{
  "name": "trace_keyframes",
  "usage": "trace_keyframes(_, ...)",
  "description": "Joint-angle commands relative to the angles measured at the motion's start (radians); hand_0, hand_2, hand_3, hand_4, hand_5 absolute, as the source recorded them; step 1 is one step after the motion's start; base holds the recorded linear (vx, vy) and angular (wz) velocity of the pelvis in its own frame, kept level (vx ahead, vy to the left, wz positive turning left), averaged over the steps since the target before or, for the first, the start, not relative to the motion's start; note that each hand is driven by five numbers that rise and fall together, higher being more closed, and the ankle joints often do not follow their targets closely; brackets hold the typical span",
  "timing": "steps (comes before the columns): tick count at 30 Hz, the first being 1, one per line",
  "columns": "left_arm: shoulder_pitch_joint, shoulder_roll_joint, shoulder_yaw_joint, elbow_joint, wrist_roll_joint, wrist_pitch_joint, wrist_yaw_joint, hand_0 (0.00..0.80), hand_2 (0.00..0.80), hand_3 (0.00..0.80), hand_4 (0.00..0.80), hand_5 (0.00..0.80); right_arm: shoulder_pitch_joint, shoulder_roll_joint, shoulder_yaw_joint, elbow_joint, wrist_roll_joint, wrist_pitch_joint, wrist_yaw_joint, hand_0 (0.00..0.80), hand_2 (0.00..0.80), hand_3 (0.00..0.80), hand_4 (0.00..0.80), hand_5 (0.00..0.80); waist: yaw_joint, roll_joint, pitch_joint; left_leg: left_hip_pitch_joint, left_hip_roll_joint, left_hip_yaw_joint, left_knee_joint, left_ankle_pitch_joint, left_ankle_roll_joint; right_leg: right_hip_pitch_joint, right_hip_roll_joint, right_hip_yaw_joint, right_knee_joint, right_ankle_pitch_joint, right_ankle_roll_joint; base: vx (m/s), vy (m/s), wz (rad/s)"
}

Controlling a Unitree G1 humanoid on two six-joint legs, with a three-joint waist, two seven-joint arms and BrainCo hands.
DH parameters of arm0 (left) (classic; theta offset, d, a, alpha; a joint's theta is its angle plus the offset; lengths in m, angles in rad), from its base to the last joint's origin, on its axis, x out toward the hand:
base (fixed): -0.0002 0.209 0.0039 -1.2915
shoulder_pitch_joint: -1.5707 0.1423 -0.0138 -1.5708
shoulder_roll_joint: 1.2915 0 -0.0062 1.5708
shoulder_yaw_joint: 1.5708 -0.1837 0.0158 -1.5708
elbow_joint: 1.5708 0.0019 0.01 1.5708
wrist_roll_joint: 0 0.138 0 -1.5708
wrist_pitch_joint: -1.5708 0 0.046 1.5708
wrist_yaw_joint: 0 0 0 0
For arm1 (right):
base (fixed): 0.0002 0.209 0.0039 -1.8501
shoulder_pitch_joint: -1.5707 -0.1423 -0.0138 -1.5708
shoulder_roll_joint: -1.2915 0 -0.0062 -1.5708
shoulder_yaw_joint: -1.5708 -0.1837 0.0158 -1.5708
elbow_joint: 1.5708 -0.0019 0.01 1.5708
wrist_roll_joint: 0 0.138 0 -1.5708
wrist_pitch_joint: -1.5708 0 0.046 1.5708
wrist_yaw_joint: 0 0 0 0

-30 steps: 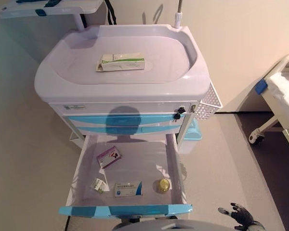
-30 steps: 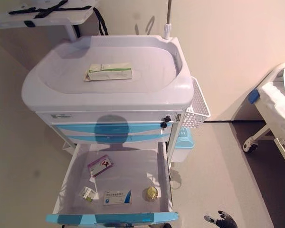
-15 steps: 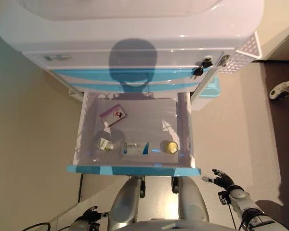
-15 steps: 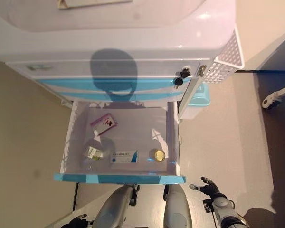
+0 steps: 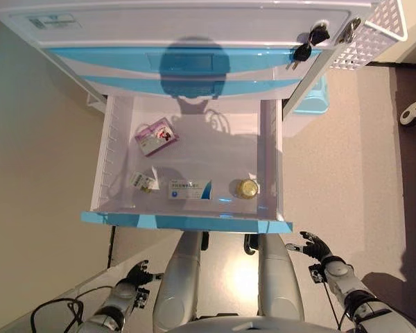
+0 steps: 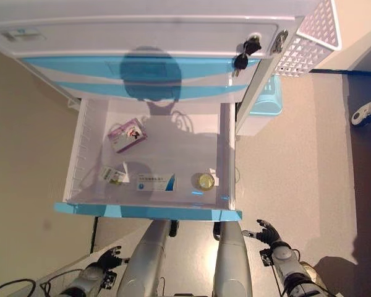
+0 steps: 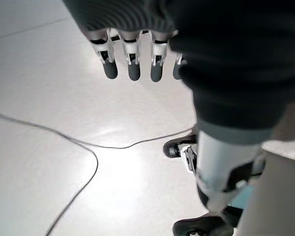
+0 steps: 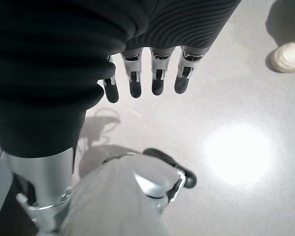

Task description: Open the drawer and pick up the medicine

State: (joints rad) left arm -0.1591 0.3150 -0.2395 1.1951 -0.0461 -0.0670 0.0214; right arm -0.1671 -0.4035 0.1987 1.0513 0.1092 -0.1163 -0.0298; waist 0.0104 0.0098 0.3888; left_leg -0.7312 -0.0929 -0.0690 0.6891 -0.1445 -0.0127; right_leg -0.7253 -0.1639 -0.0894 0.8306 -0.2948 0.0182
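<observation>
Four medicine items (image 5: 189, 189) lie in the open drawer (image 5: 186, 222) above grey floor (image 5: 333, 159).

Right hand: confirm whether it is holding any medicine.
No. The right hand hangs over bare floor with straight fingers, holding nothing.

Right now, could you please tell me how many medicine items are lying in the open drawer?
4: a purple box at the back left, a small sachet front left, a white-and-blue box front centre, and a round gold-lidded jar front right. None seems hidden.
</observation>
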Motion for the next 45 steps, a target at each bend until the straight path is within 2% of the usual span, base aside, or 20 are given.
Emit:
trace_keyframes(1, 0.044, 0.044, -0.023, -0.018, 0.076, -0.012, 0.038, 0.000, 0.000, 0.000, 0.000, 0.000, 0.045, -0.038, 0.033, -0.034, -0.005, -0.029, -0.013, 0.000, 0.000, 0.000, 0.000, 0.000, -0.019, -0.011, -0.038, 0.048, -0.045, 0.010, 0.015, -0.073, 0.078, 0.031, -0.014, 0.018, -0.082, 0.102, 0.006, -0.045, 0.009, 0.02)
trace_keyframes(2, 0.023, 0.060, -0.056, -0.048, 0.102, -0.019, 0.041, 0.000, 0.000, 0.000, 0.000, 0.000, 0.042, -0.044, 0.040, -0.034, -0.008, -0.032, -0.012, 0.000, 0.000, 0.000, 0.000, 0.000, -0.022, -0.011, -0.040, 0.037, -0.046, 0.008, 0.019, -0.073, 0.077, 0.017, -0.014, 0.018, -0.075, 0.099, 0.005, -0.034, 0.005, 0.01)
trace_keyframes(6, -0.022, 0.095, -0.099, -0.094, 0.145, -0.027, 0.048, 0.000, 0.000, 0.000, 0.000, 0.000, 0.035, -0.050, 0.059, -0.030, -0.016, -0.041, -0.008, 0.000, 0.000, 0.000, 0.000, 0.000, -0.027, -0.010, -0.045, 0.018, -0.045, 0.007, 0.022, -0.069, 0.075, -0.004, -0.009, 0.017, -0.068, 0.098, 0.003, -0.013, 0.004, 0.01)
trace_keyframes(7, -0.021, 0.097, -0.104, -0.094, 0.149, -0.028, 0.044, 0.000, 0.000, 0.000, 0.000, 0.000, 0.034, -0.050, 0.064, -0.023, -0.019, -0.040, -0.007, 0.000, 0.000, 0.000, 0.000, 0.000, -0.025, -0.009, -0.042, 0.028, -0.043, 0.006, 0.040, -0.102, 0.073, 0.002, -0.004, 0.024, -0.047, 0.069, 0.009, -0.031, 0.049, 0.03)
trace_keyframes(8, -0.189, 0.250, -0.100, -0.022, 0.040, 0.009, -0.063, 0.000, 0.000, 0.000, 0.000, 0.000, -0.010, -0.082, 0.089, -0.019, -0.017, -0.026, 0.036, 0.000, 0.000, 0.000, 0.000, 0.000, -0.052, -0.015, -0.053, 0.013, -0.037, 0.020, 0.023, -0.070, 0.073, -0.019, 0.003, 0.036, -0.066, 0.104, 0.003, -0.008, 0.044, 0.03)
trace_keyframes(9, -0.189, 0.250, -0.100, -0.022, 0.040, 0.009, -0.063, 0.000, 0.000, 0.000, 0.000, 0.000, -0.010, -0.082, 0.089, -0.019, -0.017, -0.026, 0.036, 0.000, 0.000, 0.000, 0.000, 0.000, -0.052, -0.015, -0.053, 0.013, -0.037, 0.020, 0.023, -0.070, 0.073, -0.019, 0.003, 0.036, -0.066, 0.104, 0.003, -0.021, 0.069, -0.02)
trace_keyframes(10, -0.033, 0.258, -0.123, -0.269, 0.094, -0.042, -0.086, 0.000, 0.000, 0.000, 0.000, 0.000, 0.038, -0.096, 0.058, -0.045, -0.018, -0.034, 0.021, 0.000, 0.000, 0.000, 0.000, 0.000, -0.032, 0.004, -0.056, 0.006, -0.045, 0.010, 0.052, -0.106, 0.074, -0.023, -0.004, 0.035, -0.036, 0.073, 0.010, -0.035, 0.039, -0.05)
trace_keyframes(11, 0.047, 0.422, -0.124, -0.567, 0.125, -0.031, -0.081, 0.000, 0.000, 0.000, 0.000, 0.000, 0.075, -0.116, 0.037, -0.091, -0.027, -0.031, 0.030, 0.000, 0.000, 0.000, 0.000, 0.000, -0.026, 0.016, -0.057, -0.004, -0.050, 0.010, 0.038, -0.077, 0.078, -0.029, -0.011, 0.027, -0.052, 0.101, 0.006, 0.042, 0.022, -0.16)
trace_keyframes(12, 0.051, 0.422, -0.123, -0.569, 0.124, -0.029, -0.082, 0.000, 0.000, 0.000, 0.000, 0.000, 0.077, -0.116, 0.039, -0.091, -0.027, -0.031, 0.030, 0.000, 0.000, 0.000, 0.000, 0.000, -0.026, 0.015, -0.057, 0.008, -0.049, 0.007, 0.050, -0.109, 0.076, -0.020, -0.007, 0.033, -0.037, 0.073, 0.013, -0.018, 0.006, -0.13)
trace_keyframes(13, 0.171, 0.495, -0.071, -0.806, 0.087, -0.075, -0.116, 0.000, 0.000, 0.000, 0.000, 0.000, 0.112, -0.120, 0.019, -0.093, -0.023, -0.039, 0.040, 0.000, 0.000, 0.000, 0.000, 0.000, -0.013, 0.028, -0.054, 0.005, -0.053, 0.002, 0.052, -0.108, 0.075, -0.024, -0.013, 0.028, -0.029, 0.068, 0.013, 0.044, -0.024, -0.04)
trace_keyframes(14, 0.259, 0.565, -0.031, -0.967, -0.030, -0.058, -0.173, 0.000, 0.000, 0.000, 0.000, 0.000, 0.122, -0.131, 0.005, -0.087, -0.028, -0.041, 0.048, 0.000, 0.000, 0.000, 0.000, 0.000, -0.001, 0.042, -0.050, 0.000, -0.058, -0.003, 0.051, -0.106, 0.075, -0.028, -0.015, 0.024, -0.026, 0.067, 0.014, -0.054, -0.006, 0.22)
trace_keyframes(15, 0.347, 0.667, 0.028, -1.181, -0.105, -0.068, -0.245, 0.000, 0.000, 0.000, 0.000, 0.000, 0.107, -0.120, 0.005, -0.050, -0.019, -0.029, 0.065, 0.000, 0.000, 0.000, 0.000, 0.000, 0.010, 0.054, -0.056, -0.010, -0.065, -0.008, 0.047, -0.102, 0.074, -0.035, -0.016, 0.022, -0.027, 0.066, 0.015, -0.052, 0.000, 0.30)
trace_keyframes(16, 0.359, 0.696, 0.048, -1.228, -0.133, -0.067, -0.264, 0.000, 0.000, 0.000, 0.000, 0.000, 0.095, -0.113, 0.010, -0.033, -0.021, -0.025, 0.070, 0.000, 0.000, 0.000, 0.000, 0.000, 0.012, 0.057, -0.061, -0.014, -0.066, -0.006, 0.046, -0.101, 0.074, -0.040, -0.016, 0.023, -0.029, 0.069, 0.016, -0.030, 0.005, 0.43)
trace_keyframes(18, 0.358, 0.718, 0.061, -1.271, -0.162, -0.061, -0.286, 0.000, 0.000, 0.000, 0.000, 0.000, 0.084, -0.104, 0.015, -0.017, -0.021, -0.020, 0.078, 0.000, 0.000, 0.000, 0.000, 0.000, 0.014, 0.057, -0.065, -0.018, -0.066, -0.004, 0.043, -0.099, 0.074, -0.046, -0.013, 0.027, -0.033, 0.074, 0.017, -0.022, 0.018, 0.32)
trace_keyframes(19, 0.345, 0.748, 0.069, -1.308, -0.227, -0.061, -0.301, 0.000, 0.000, 0.000, 0.000, 0.000, 0.077, -0.097, 0.025, -0.013, -0.020, -0.012, 0.094, 0.000, 0.000, 0.000, 0.000, 0.000, 0.015, 0.057, -0.072, -0.022, -0.064, -0.001, 0.039, -0.097, 0.076, -0.053, -0.010, 0.033, -0.038, 0.079, 0.018, -0.031, 0.032, 0.11)
trace_keyframes(23, 0.310, 0.779, 0.051, -1.368, -0.301, -0.067, -0.305, 0.000, 0.000, 0.000, 0.000, 0.000, 0.081, -0.096, 0.036, -0.007, -0.021, -0.018, 0.103, 0.000, 0.000, 0.000, 0.000, 0.000, 0.014, 0.055, -0.077, -0.028, -0.062, 0.003, 0.036, -0.092, 0.078, -0.064, -0.006, 0.039, -0.040, 0.083, 0.017, -0.008, 0.009, -0.13)
trace_keyframes(28, 0.291, 0.802, 0.021, -1.347, -0.326, -0.067, -0.287, 0.000, 0.000, 0.000, 0.000, 0.000, 0.084, -0.094, 0.045, -0.004, -0.018, -0.019, 0.108, 0.000, 0.000, 0.000, 0.000, 0.000, 0.010, 0.049, -0.078, -0.028, -0.059, 0.012, 0.033, -0.088, 0.084, -0.065, -0.003, 0.047, -0.046, 0.092, 0.023, 0.007, 0.007, -0.09)
trace_keyframes(36, 0.315, 0.779, -0.001, -1.285, -0.293, -0.059, -0.291, 0.000, 0.000, 0.000, 0.000, 0.000, 0.089, -0.114, 0.036, -0.004, -0.020, -0.018, 0.103, 0.000, 0.000, 0.000, 0.000, 0.000, 0.003, 0.048, -0.074, -0.015, -0.058, 0.014, 0.013, -0.083, 0.088, -0.053, -0.005, 0.047, -0.065, 0.097, 0.027, 0.005, 0.003, -0.03)
trace_keyframes(42, 0.339, 0.738, 0.024, -1.271, -0.299, -0.057, -0.268, 0.000, 0.000, 0.000, 0.000, 0.000, 0.087, -0.104, 0.036, -0.003, -0.025, -0.017, 0.093, 0.000, 0.000, 0.000, 0.000, 0.000, 0.008, 0.050, -0.080, 0.011, -0.061, 0.010, -0.048, -0.059, 0.087, -0.029, -0.007, 0.040, -0.113, 0.118, 0.036, 0.000, 0.000, 0.00)
trace_keyframes(45, 0.348, 0.741, 0.026, -1.276, -0.314, -0.056, -0.272, 0.000, 0.000, 0.000, 0.000, 0.000, 0.083, -0.102, 0.038, -0.002, -0.024, -0.015, 0.091, 0.000, 0.000, 0.000, 0.000, 0.000, 0.011, 0.051, -0.078, 0.018, -0.063, 0.007, -0.066, -0.049, 0.085, -0.018, -0.008, 0.036, -0.130, 0.127, 0.038, 0.000, 0.000, 0.00)
